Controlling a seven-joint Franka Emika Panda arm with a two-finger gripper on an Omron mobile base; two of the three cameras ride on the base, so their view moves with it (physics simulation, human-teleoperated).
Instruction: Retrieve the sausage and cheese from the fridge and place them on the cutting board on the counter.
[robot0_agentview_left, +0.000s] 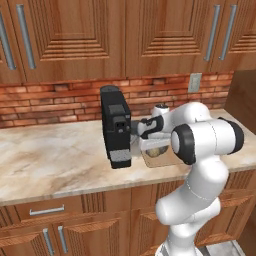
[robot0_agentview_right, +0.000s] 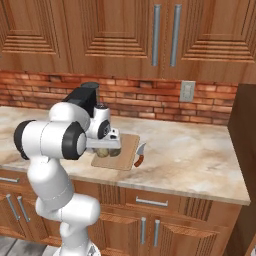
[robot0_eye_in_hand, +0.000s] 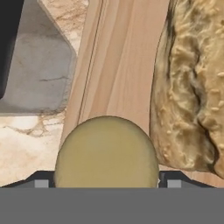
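Observation:
A round pale yellow cheese (robot0_eye_in_hand: 106, 151) sits between the two dark tips of my gripper (robot0_eye_in_hand: 107, 183), which is shut on it. The jaws stand wide, one on each side of the cheese. The gripper (robot0_agentview_right: 107, 147) hangs low over the left part of the light wooden cutting board (robot0_agentview_right: 127, 145), which lies on the beige marbled counter (robot0_agentview_right: 200, 160). From the left side, the gripper (robot0_agentview_left: 152, 145) is just right of the black coffee machine. The board (robot0_eye_in_hand: 122, 65) runs under the cheese. The fridge is out of view.
The sausage, a rough tan lump (robot0_eye_in_hand: 192, 87), lies on the board close beside the cheese. The black coffee machine (robot0_agentview_left: 116, 127) stands against the board's left side. A small knife-like thing (robot0_agentview_right: 140, 155) with a reddish end lies at the board's right edge. Bare counter stretches to the right.

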